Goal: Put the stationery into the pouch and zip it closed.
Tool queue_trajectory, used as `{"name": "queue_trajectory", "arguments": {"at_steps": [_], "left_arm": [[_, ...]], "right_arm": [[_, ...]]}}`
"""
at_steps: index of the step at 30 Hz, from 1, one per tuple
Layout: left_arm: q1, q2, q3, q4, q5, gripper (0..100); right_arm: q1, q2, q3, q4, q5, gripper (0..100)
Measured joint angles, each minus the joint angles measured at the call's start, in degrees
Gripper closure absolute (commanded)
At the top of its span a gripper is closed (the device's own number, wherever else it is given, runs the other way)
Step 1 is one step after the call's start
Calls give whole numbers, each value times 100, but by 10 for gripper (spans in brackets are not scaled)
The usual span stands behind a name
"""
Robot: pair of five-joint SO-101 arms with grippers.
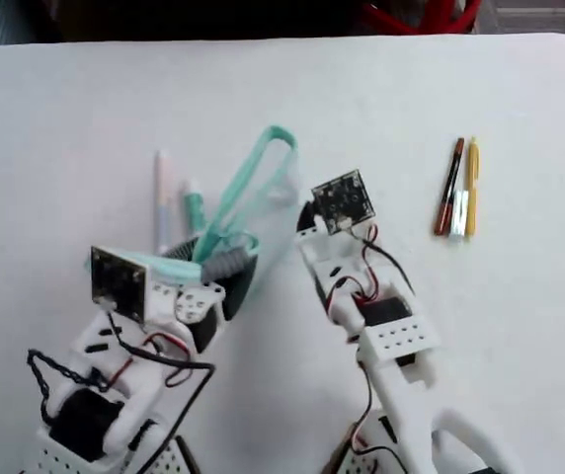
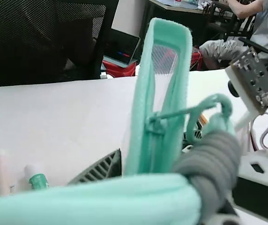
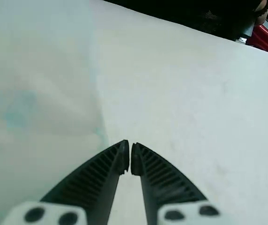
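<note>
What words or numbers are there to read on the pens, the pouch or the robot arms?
None can be read.
On the brown pen and the yellow pen: any print is too small to read.
On the pouch: no label shows.
On the circuit board: markings too blurred to read.

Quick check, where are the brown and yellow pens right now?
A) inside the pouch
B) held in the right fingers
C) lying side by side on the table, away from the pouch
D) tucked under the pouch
C: the brown pen and yellow pen lie side by side on the table, well apart from the pouch.
</note>
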Motion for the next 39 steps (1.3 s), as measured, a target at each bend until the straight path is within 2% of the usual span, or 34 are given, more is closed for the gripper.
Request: {"name": "queue_trajectory", "arguments": {"at_steps": [6,10,13,16,21,26,35,39], "left_arm": [[0,88,598,-1160,-79,925],[369,88,598,-1389,-123,957],[624,88,686,-1424,-440,976],[668,44,862,-1565,-756,976],[677,-35,958,-1618,-826,976],[642,-35,958,-1618,-826,976],[185,-62,967,-1336,-862,975],[-105,-62,958,-1266,-844,975]], "right_arm": [[-18,18,0,0,0,980],[-18,18,0,0,0,980],[9,18,0,0,18,980],[9,26,0,0,35,980],[70,26,0,0,53,981],[589,26,0,0,53,981],[1407,-141,0,185,53,977],[1969,-413,-53,598,-334,977]]}}
